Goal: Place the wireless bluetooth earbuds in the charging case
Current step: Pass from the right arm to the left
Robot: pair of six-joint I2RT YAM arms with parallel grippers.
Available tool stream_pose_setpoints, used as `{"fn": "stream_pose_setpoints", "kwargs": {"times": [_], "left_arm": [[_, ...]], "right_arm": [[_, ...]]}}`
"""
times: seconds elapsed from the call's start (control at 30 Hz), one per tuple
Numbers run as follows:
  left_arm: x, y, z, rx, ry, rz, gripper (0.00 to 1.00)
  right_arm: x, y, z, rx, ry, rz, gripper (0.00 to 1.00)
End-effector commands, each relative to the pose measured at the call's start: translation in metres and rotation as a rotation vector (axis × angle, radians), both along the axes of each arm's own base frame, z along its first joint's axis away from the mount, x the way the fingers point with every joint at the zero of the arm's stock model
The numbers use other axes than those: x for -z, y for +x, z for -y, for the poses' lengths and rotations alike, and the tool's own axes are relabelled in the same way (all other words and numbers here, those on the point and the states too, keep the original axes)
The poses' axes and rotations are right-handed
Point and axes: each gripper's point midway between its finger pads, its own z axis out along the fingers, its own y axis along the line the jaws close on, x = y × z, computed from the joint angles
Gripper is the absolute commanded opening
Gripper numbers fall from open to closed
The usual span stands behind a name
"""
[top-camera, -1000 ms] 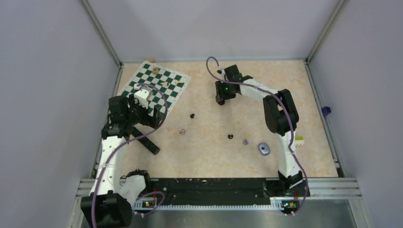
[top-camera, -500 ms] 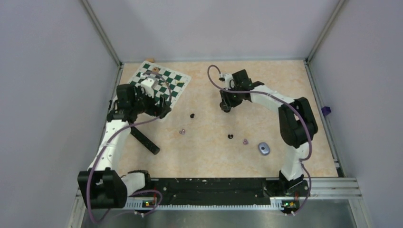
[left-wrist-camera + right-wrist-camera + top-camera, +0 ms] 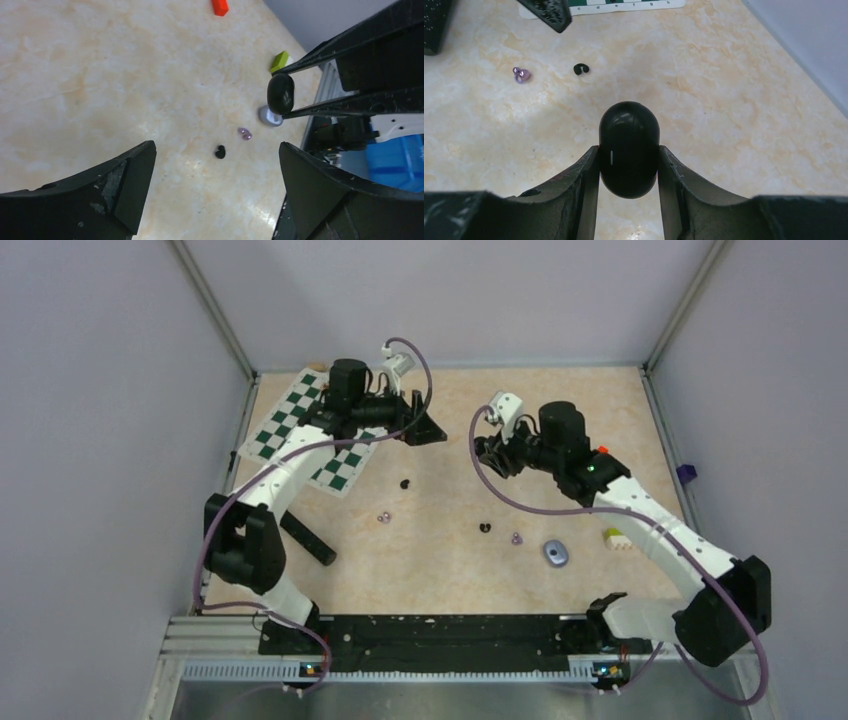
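The jaws of our right gripper (image 3: pixel 628 150) were narrowed onto the black charging case (image 3: pixel 629 122), pinching it across its short width. Those of our left gripper (image 3: pixel 420 428) stood spread wide with nothing between them.

A second before, the right gripper had been down at the table (image 3: pixel 450 570) and the left arm had been folded over the near left side. Now the case hung clear of the surface, and the left gripper had swung across the chessboard (image 3: pixel 270 430) to face it. We judged the case secured but not yet opened, so no bud could go in.

Its long axis ran crosswise to the fingers, its rounded ends sticking out on either side of the fingertips; we could not tell where the lid seam lay.

All four buds lay loose on the table: a black earbud (image 3: pixel 581 68) and a purple earbud (image 3: pixel 520 75) nearer the left gripper, and a second black earbud (image 3: pixel 220 151) and second purple earbud (image 3: pixel 244 133) near a grey-blue case (image 3: pixel 270 116). They were too small for us to read their heading.
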Motion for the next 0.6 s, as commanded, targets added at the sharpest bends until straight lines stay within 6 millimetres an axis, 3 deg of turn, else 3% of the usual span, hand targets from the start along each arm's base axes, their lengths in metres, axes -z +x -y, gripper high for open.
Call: {"fn": "stream_pose_setpoints", "kwargs": {"times": [0.0, 0.27, 0.57], "left_arm": [[-0.040, -0.007, 0.032, 0.095, -0.160, -0.054, 0.99], [-0.020, -0.033, 0.073, 0.176, -0.134, -0.103, 0.99], [-0.002, -0.042, 0.092, 0.215, -0.107, -0.146, 0.96]], "right_arm": [[-0.017, -0.009, 0.001, -0.055, 0.008, 0.131, 0.32], [-0.020, -0.016, 0.004, -0.072, 0.002, 0.167, 0.33], [-0.021, -0.020, 0.002, -0.083, 0.009, 0.173, 0.34]]}}
